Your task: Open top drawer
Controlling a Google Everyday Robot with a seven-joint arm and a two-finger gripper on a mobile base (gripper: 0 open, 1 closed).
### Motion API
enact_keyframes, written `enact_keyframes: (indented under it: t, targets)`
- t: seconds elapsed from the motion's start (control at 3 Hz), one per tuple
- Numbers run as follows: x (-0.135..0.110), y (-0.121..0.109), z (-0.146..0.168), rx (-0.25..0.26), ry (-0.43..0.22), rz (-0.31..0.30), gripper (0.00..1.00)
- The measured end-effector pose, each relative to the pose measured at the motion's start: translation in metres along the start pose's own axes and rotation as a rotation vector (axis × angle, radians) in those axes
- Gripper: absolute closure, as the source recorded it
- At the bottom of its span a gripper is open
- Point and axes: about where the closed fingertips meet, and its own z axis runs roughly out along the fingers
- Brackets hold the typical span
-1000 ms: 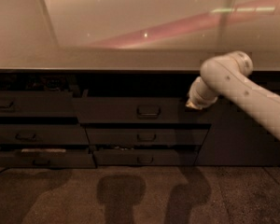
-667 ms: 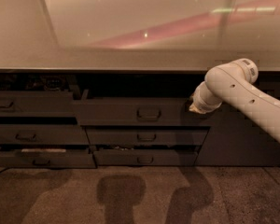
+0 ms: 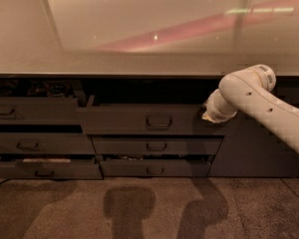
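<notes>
Camera view looks down at a long counter (image 3: pixel 139 63) with a glossy top that carries pale and reddish reflections, and at two banks of dark drawers beneath it. The top drawer (image 3: pixel 114 121) is the wide front in the right-hand bank, directly under the counter edge, with a small loop handle (image 3: pixel 158 121) at its centre. It stands out a little from the cabinet, with a dark gap above it. The white arm (image 3: pixel 261 103) reaches in from the right, and its claw (image 3: pixel 207 115) sits at the right end of that drawer front, at its upper corner. Whether the claw is wide or narrow cannot be told, as the wrist hides it. Two shorter fronts (image 3: pixel 157 146) lie below. The speckled floor (image 3: pixel 139 208) shows soft shadows.
</notes>
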Motion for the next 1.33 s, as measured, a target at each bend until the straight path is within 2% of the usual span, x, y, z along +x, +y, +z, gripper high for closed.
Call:
enact_keyframes:
  t: [1.33]
  targets:
    - [0.002,0.011,-0.004,-0.017,-0.011,-0.013,1.00]
